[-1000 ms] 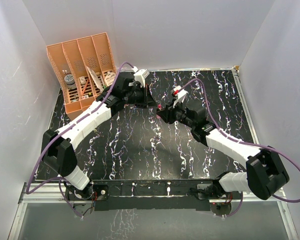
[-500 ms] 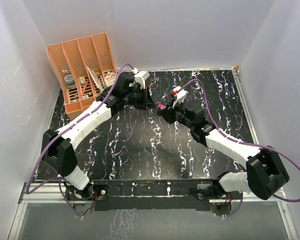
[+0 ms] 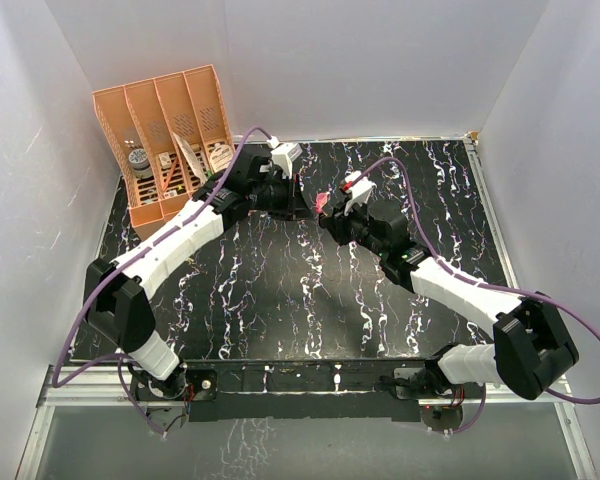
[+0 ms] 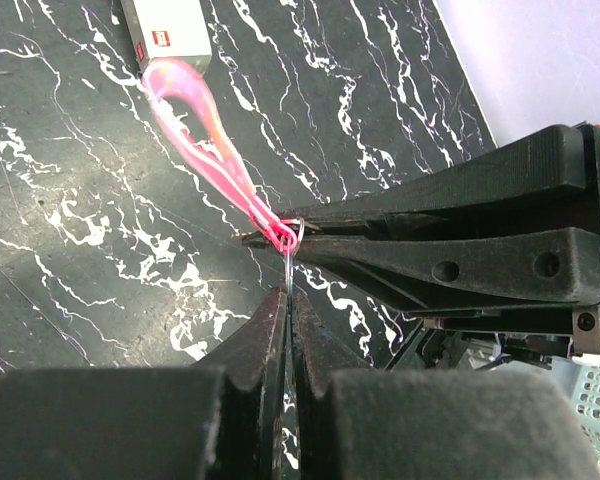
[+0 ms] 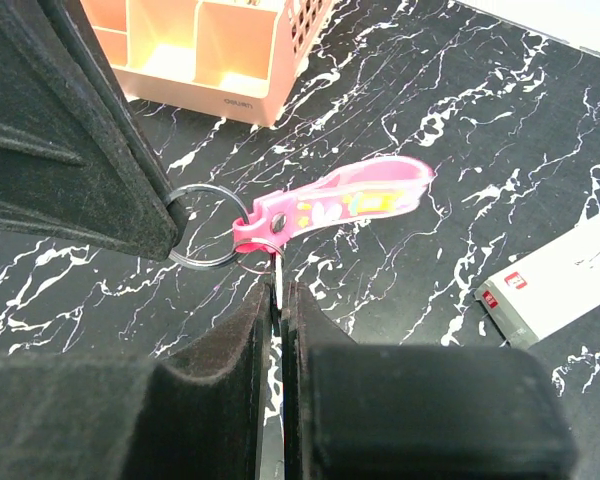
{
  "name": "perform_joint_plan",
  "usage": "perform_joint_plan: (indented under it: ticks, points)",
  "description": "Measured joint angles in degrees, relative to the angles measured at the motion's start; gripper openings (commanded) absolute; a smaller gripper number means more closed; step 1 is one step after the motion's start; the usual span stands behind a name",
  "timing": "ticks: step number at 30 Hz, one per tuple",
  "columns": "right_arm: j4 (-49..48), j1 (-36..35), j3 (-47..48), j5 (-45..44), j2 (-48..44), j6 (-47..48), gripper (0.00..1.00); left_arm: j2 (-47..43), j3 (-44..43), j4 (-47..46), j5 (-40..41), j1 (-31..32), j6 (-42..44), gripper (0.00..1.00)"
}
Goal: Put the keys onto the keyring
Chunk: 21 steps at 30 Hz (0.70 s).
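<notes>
While both hands meet above the table [image 3: 280, 290], toward 12 o'clock from its centre, the keyring [image 5: 270, 222] hangs in the air between them, clear of the surface.

- Left hand [image 4: 288, 295]: fingers closed on the wire ring, seen edge-on in its own wrist view. In the right wrist view it holds the ring at 9 o'clock.
- Right hand [image 5: 278, 290]: fingers closed on a thin metal piece just below the eyelet of the pink tag [image 5: 360, 200]. The tag trails off toward 2 o'clock.
- Judgement: pinching at two points steadies the ring so the split can be presented or pried open, while the tag hangs out of the way.
- Keys: not visible in any view, so threading is not yet done.
- White box [image 5: 555, 280] lies on the table at 4 o'clock of the tag. The organizer [image 3: 170, 120] stands at the table's 10 o'clock corner, well apart.
</notes>
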State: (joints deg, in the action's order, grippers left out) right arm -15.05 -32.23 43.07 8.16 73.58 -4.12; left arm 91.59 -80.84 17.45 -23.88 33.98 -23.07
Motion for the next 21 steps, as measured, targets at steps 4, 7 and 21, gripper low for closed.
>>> perform_joint_plan:
  ticks: [4,7,21]
  points:
    - [0.35,-0.02,0.46,-0.79,0.0,0.7,0.01,0.74,-0.7,0.87,-1.05,0.0,0.59,0.0]
    - [0.66,-0.02,0.76,-1.36,0.0,1.14,0.01,1.27,-0.87,1.25,-1.88,0.0,0.87,0.0]
    - [3.19,0.48,2.91,-6.71,-0.72,1.27,0.44,2.25,-2.67,7.08,-2.71,0.0,3.1,0.0]
